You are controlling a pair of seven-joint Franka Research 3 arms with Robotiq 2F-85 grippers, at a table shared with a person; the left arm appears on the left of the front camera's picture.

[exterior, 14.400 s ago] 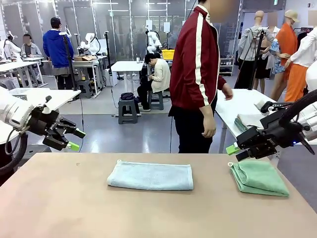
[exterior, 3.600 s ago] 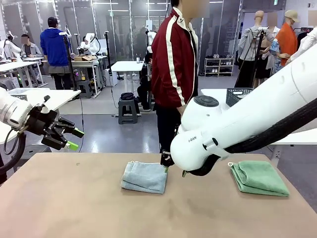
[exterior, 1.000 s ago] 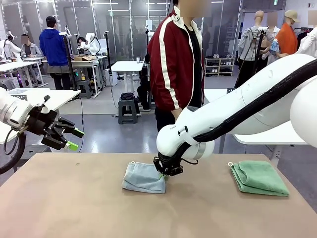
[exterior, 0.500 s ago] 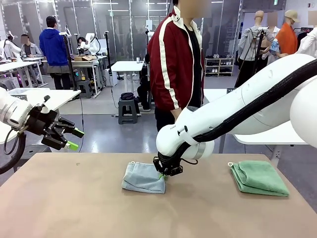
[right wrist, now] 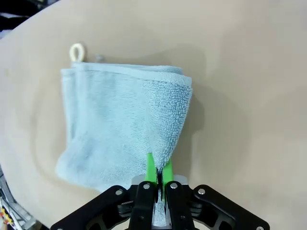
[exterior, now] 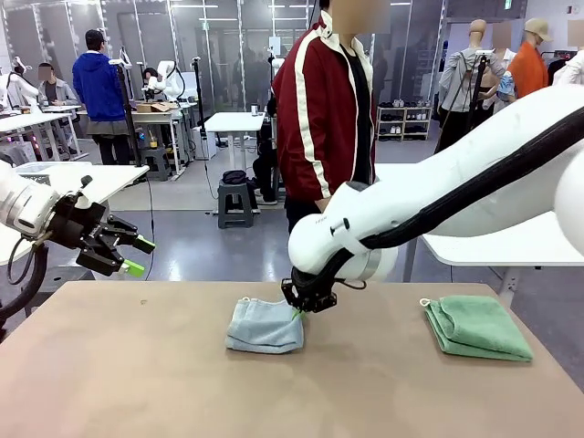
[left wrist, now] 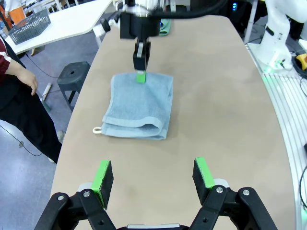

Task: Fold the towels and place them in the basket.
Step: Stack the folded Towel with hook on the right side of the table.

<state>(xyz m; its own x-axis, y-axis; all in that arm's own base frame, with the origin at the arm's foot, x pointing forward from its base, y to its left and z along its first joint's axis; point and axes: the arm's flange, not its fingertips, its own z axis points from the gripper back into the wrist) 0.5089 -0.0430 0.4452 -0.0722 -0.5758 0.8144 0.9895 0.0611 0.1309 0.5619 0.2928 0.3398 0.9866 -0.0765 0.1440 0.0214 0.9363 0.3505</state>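
The right hand [exterior: 297, 311], at the middle of the front view, pinches the right edge of the light blue towel [exterior: 265, 326] between pressed-together pads and has risen slightly in the last half second, pulling that edge up off the surface [exterior: 292, 392]. By my reading, the folded towel is starting toward the right. The mint green towel [exterior: 476, 328] lies folded at right. The left hand [exterior: 139, 255] stays spread at upper left.

Person in red jacket [exterior: 319, 100] behind tan table [exterior: 137, 383]
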